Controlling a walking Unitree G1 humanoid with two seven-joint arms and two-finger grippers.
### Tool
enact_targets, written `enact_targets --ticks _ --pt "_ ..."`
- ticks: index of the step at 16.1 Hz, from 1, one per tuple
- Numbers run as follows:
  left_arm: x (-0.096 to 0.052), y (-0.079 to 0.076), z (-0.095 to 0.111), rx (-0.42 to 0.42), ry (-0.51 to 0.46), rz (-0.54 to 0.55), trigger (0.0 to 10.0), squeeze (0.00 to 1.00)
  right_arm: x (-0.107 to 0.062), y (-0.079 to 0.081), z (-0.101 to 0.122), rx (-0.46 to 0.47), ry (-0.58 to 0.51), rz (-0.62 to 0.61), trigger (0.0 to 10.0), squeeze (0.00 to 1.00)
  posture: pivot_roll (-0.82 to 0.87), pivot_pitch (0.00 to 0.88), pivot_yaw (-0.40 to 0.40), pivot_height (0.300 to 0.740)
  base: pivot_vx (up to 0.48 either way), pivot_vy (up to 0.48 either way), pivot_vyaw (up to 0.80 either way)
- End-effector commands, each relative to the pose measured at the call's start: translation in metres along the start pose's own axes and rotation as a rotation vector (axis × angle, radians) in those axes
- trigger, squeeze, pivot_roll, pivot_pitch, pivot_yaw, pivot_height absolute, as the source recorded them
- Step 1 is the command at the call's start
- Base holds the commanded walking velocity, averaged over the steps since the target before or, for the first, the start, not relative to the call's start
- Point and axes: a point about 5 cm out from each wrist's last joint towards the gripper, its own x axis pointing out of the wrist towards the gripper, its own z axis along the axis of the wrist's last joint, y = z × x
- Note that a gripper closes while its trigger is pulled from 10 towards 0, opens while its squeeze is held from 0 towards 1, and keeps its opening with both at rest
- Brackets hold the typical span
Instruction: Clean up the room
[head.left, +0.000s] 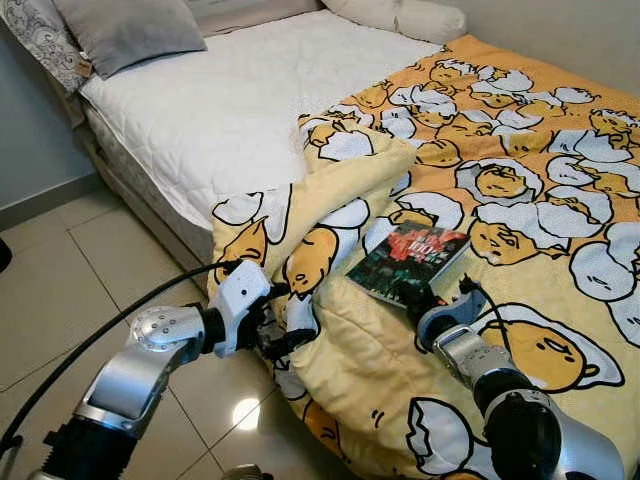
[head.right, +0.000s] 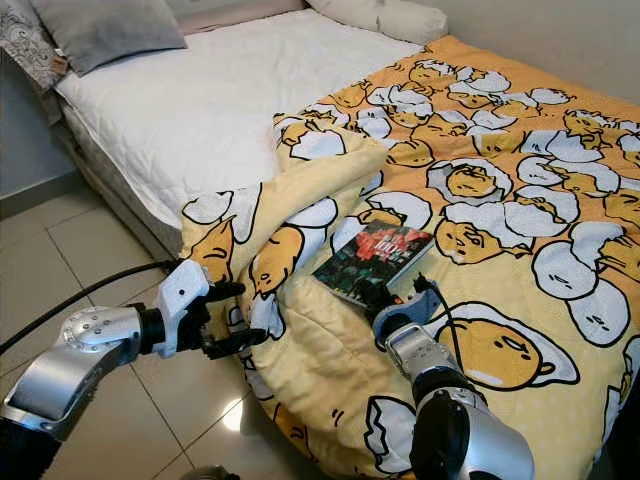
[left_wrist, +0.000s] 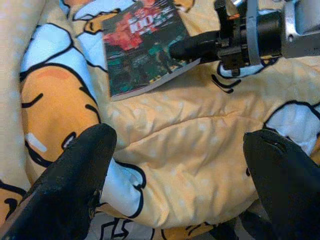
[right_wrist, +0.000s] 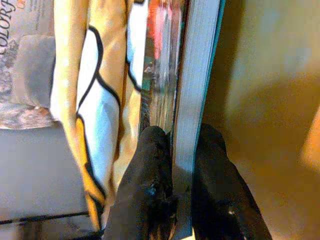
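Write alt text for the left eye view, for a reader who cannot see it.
The robot's right claw pinches the near edge of a dark-covered book lying on a yellow cartoon-egg blanket on a bed. Its left claw, open, hovers at the blanket's bunched corner hanging over the bed's edge. Beyond lie the bare white mattress and a grey pillow.

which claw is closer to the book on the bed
Right. The right claw is shut on the book at its near edge. The left claw is open off to the book's left, at the folded edge of the yellow blanket.
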Motion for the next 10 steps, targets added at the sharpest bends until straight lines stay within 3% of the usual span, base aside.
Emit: enact_targets --ticks 1,3,5,7,8,9,10 --pt "-0.003 0.002 0.001 -0.003 -0.033 0.066 10.0 0.57 -0.003 0.002 0.023 -0.082 -0.116 0.03 0.0 0.0 0.09 0.0 -0.035 0.74 0.0 0.0 0.0" --pt "-0.002 0.009 0.007 -0.019 -0.108 0.203 10.0 0.58 -0.008 0.004 0.035 -0.181 -0.188 0.059 0.0 0.0 0.08 0.0 -0.035 0.74 0.0 0.0 0.0" --pt "-0.003 0.014 0.014 -0.047 -0.201 0.381 10.0 0.58 -0.025 0.014 0.055 -0.44 -0.397 0.058 0.0 0.0 0.08 0.0 -0.037 0.74 0.0 0.0 0.0" --pt "-0.006 0.011 0.015 -0.011 -0.215 0.48 10.0 0.58 -0.042 0.025 0.053 -0.593 -0.496 0.053 0.0 0.0 0.05 0.0 -0.025 0.74 0.0 0.0 0.0" --pt "-0.006 0.01 0.015 0.01 -0.204 0.492 10.0 0.58 -0.044 0.026 0.05 -0.626 -0.501 0.05 0.0 0.0 0.05 0.0 -0.025 0.74 0.0 0.0 0.0" --pt "-0.007 0.008 0.015 0.035 -0.205 0.535 10.0 0.57 -0.053 0.024 0.042 -0.732 -0.542 -0.038 0.0 0.0 0.04 0.0 -0.032 0.74 0.0 0.0 0.0" --pt "-0.008 0.008 0.014 0.01 -0.211 0.569 10.0 0.57 -0.058 0.018 0.039 -0.722 -0.554 -0.103 4.4 0.0 0.05 0.0 -0.041 0.74 0.0 0.0 0.0"
